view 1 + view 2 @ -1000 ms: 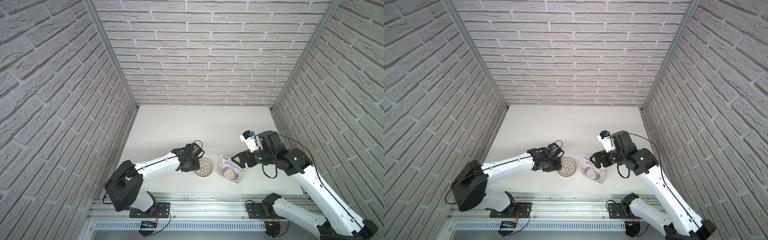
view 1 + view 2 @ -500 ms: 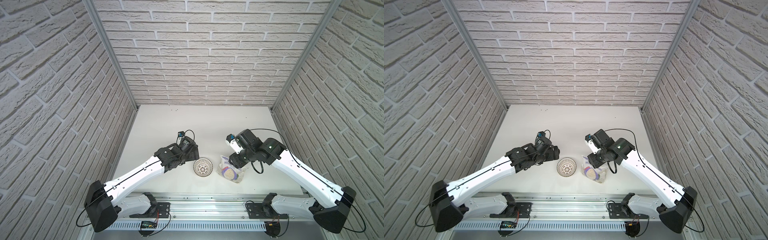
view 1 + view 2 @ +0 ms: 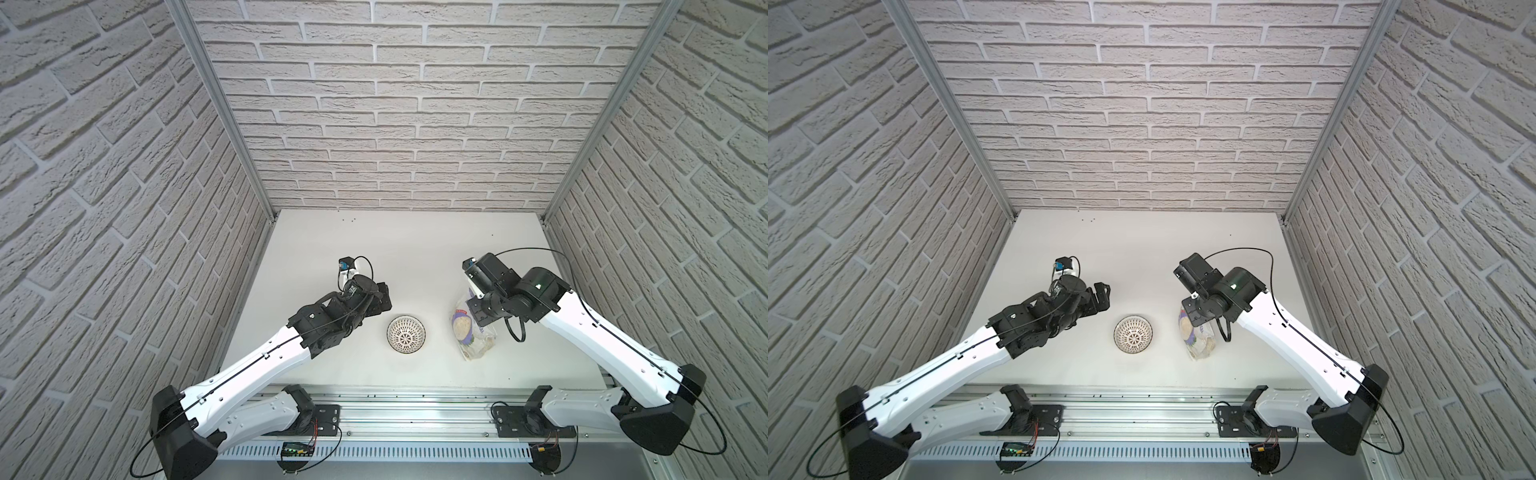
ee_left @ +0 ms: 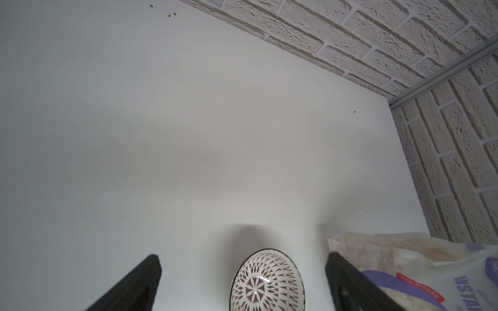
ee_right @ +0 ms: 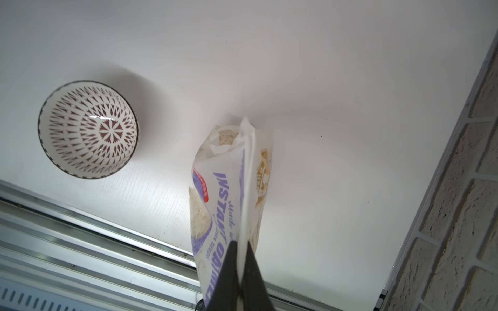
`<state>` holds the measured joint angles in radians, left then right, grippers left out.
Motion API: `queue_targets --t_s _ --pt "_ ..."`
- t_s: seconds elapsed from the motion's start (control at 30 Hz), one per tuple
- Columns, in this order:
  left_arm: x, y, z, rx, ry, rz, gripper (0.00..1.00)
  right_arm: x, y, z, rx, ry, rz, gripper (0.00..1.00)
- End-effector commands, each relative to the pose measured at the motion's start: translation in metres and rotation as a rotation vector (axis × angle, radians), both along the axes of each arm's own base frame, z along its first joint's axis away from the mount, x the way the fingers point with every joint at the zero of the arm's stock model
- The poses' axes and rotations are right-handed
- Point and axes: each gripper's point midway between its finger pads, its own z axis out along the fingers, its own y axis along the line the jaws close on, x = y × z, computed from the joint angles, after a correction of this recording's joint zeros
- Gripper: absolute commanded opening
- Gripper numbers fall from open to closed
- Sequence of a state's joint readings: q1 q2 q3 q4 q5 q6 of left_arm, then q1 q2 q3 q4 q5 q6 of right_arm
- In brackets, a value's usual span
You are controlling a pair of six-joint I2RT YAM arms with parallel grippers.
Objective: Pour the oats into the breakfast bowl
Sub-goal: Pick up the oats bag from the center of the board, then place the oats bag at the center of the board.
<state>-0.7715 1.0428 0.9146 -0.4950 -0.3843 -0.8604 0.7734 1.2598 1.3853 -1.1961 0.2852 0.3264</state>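
The breakfast bowl (image 3: 406, 340) (image 3: 1133, 334), white inside with a dark petal pattern, stands empty near the table's front middle. It also shows in the left wrist view as the bowl (image 4: 266, 282) and in the right wrist view as the bowl (image 5: 89, 129). To its right is the white and purple oatmeal pouch (image 3: 469, 332) (image 3: 1196, 343) (image 5: 223, 188). Pale oats (image 5: 227, 134) show through its far end. My right gripper (image 5: 241, 243) (image 3: 478, 309) is shut on a white fold of the pouch. My left gripper (image 4: 242, 258) (image 3: 380, 297) is open and empty, back and left of the bowl.
A metal rail (image 3: 415, 409) runs along the table's front edge, just beyond the pouch and bowl. Brick walls (image 3: 665, 249) close in the left, back and right sides. A few dark specks (image 3: 348, 219) lie near the back wall.
My left gripper opened and drew back from the bowl. My right gripper came in over the pouch and shut on it. The bowl now stands alone, in the same place.
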Motion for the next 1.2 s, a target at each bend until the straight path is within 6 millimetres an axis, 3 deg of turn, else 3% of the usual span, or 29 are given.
queue_targets --t_s 0.0,0.33,0.57,0.67,0.73,0.93,1.17 --pt "0.014 -0.007 0.013 -0.034 -0.045 0.027 0.98 0.035 0.017 0.047 0.165 -0.190 -0.133 0.03" --pt "0.040 -0.017 0.022 0.002 -0.064 0.095 0.98 0.090 0.038 0.033 0.100 -0.221 -0.278 0.04" --pt "0.050 -0.015 0.023 0.017 -0.065 0.146 0.98 0.111 0.055 0.022 0.160 -0.188 -0.308 0.04" --pt "0.054 -0.017 0.023 0.011 -0.072 0.151 0.98 0.113 0.062 0.022 0.219 -0.153 -0.303 0.20" --pt "0.059 -0.017 0.021 0.014 -0.067 0.161 0.98 0.113 0.064 0.029 0.282 -0.154 -0.294 0.39" --pt "0.068 -0.029 0.015 0.005 -0.045 0.122 0.94 0.100 0.051 0.040 0.434 -0.153 -0.267 0.41" --pt "0.080 -0.082 0.012 -0.157 -0.045 -0.070 0.85 0.088 0.045 0.023 0.701 -0.045 -0.205 0.46"
